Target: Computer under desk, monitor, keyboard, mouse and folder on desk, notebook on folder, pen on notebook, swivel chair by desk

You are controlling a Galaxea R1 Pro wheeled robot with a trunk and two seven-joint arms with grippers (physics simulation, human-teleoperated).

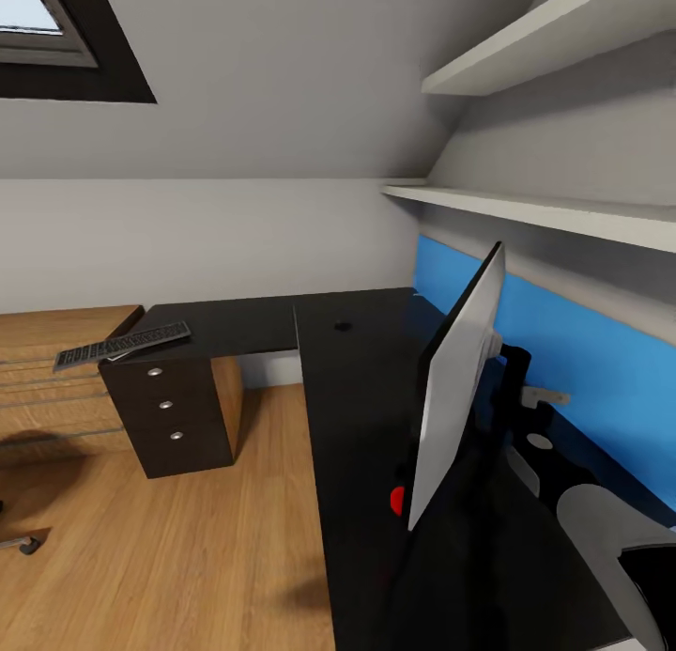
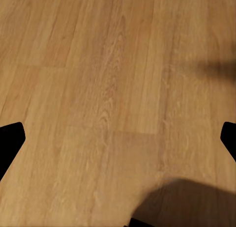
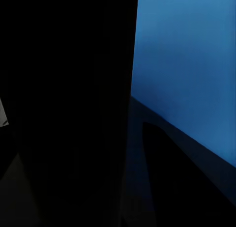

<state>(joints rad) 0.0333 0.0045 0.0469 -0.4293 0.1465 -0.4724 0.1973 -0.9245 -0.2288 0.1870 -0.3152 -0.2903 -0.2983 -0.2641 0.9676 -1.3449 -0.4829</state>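
Desk fills the head view as an L-shaped black top with a blue back panel; the monitor stands on it edge-on near that panel, with the right arm behind it, so setting the monitor seems the step in hand. Keyboard lies at the desk's far end over the drawer pedestal, so next it likely needs carrying beside the monitor. Left gripper hangs spread over the wooden floor; the right one's state I cannot tell.

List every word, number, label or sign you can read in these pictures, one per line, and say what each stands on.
No readable text anywhere.
keyboard: pale key markings, too small and blurred to read.
monitor: white back is plain; the red dot at its lower corner is a mark, not a letter or number.
desk: black top, drawer fronts and blue back panel carry no lettering.
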